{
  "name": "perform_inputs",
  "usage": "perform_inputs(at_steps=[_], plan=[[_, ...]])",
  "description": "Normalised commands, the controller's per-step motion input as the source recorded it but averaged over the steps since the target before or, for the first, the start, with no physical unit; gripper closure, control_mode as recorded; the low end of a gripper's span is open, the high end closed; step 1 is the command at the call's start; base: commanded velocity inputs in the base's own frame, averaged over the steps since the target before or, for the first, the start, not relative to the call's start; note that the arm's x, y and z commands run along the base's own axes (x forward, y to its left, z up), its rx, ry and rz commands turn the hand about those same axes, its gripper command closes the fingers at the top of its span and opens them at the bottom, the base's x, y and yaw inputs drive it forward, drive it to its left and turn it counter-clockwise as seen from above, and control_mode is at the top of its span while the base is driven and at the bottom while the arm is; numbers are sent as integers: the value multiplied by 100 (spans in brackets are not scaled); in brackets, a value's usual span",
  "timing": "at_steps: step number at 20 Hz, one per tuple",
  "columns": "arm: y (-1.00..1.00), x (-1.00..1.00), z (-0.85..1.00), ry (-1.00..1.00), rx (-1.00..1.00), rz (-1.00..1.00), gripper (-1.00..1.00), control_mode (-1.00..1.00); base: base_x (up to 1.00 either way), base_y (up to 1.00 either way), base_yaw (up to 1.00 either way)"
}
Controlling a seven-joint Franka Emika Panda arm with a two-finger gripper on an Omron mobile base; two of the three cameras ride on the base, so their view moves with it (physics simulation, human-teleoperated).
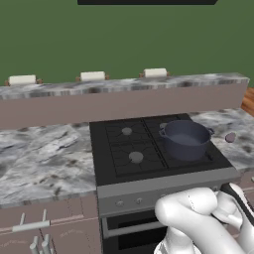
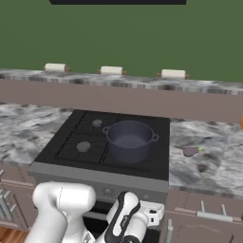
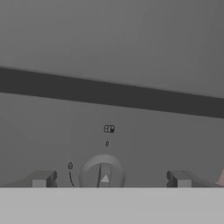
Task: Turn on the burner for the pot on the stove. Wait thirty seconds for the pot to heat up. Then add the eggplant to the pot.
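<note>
Left base view: you see the stove (image 1: 149, 149) set into the marbled desk (image 1: 44, 158), black cooktop on top, grey front panel with small knobs below.
Pot: the dark blue-grey pot (image 1: 185, 139) stands upright on the right front grate, two small side handles showing.
Eggplant: the dull purple eggplant (image 1: 230, 137) lies on the desk just right of the stove, apart from the pot.
Arm: the white arm (image 1: 198, 218) bends low in front of the oven door at the lower right.
Right base view: you see the pot (image 2: 130, 139) on the right side of the cooktop (image 2: 109, 142), and the eggplant (image 2: 191, 151) on the desk to its right, near but not touching the stove.
Ledge: three small pale rolls, one being (image 2: 112, 70), sit along the raised ledge behind the stove.
Hand view: you look straight at the grey front panel (image 3: 109, 52), with a dark band across it.
Knob: a round grey knob (image 3: 102, 173) sits between the two finger tips, a small burner mark above it.
Jaws: the gripper (image 3: 109, 179) has its jaws spread wide, one on each side of the knob, clear of it and gripping nothing.
</note>
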Motion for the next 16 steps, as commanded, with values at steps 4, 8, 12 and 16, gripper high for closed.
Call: perform_inputs(at_steps=[4, 8, 12, 16], plan=[[-9, 2, 0, 0, 0, 0, -100, -100, 0, 0, 0], [0, 0, 0, 0, 0, 0, -100, -100, 0, 0, 0], [1, 0, -3, 0, 0, 0, -100, -100, 0, 0, 0], [6, 0, -3, 0, 0, 0, -100, -100, 0, 0, 0]])
